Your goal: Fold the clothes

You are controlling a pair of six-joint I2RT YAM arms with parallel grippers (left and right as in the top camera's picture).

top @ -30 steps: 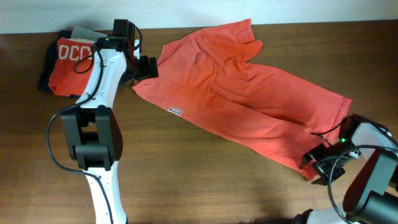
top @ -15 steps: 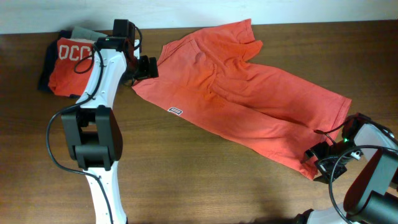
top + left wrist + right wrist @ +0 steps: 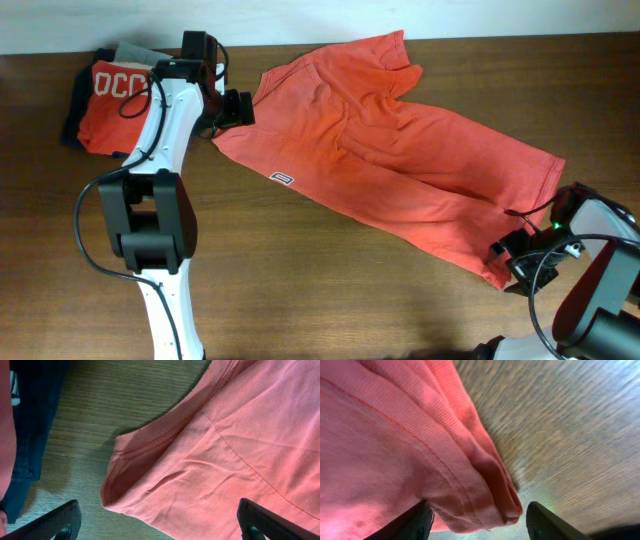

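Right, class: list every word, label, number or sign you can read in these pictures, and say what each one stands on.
"OCC": large white letters on the red folded garment at the far left; the left arm covers whatever follows.
Small white-edged label on the coral T-shirt: too small to read.
Both wrist views: no readable text.

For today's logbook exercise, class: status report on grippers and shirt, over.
Left gripper open at T-shirt edge. Right gripper open at opposite corner. T-shirt spread out, unfolded. Folded pile far left, clear of T-shirt.
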